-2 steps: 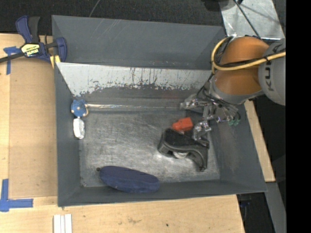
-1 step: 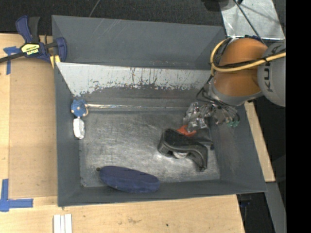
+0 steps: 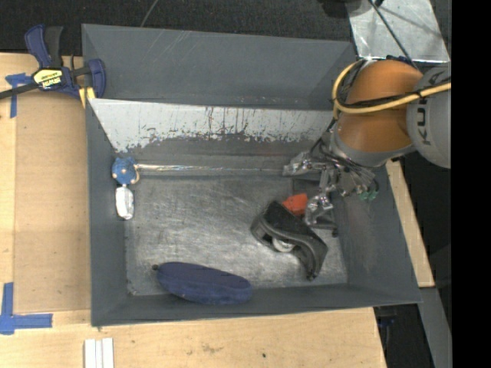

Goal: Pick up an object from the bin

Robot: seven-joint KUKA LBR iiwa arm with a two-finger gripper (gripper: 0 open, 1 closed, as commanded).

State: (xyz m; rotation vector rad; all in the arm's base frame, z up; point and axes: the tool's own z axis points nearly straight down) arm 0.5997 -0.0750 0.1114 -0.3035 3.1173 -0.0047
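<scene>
My gripper (image 3: pixel 321 202) hangs low in the right part of the bin, under the arm's orange cover. Just left of it lies a small red-orange piece (image 3: pixel 294 203). Below and partly under the gripper sits a black curved tool (image 3: pixel 294 238), shaped like a tape dispenser, with a pale round part on its underside. The gripper's tip is right at the upper end of this black tool, touching or nearly touching it. I see nothing held in the gripper.
A dark blue oval pouch (image 3: pixel 204 284) lies along the front wall at the left. A small blue-and-white item (image 3: pixel 123 184) rests against the left wall. The bin's right wall stands close to the gripper.
</scene>
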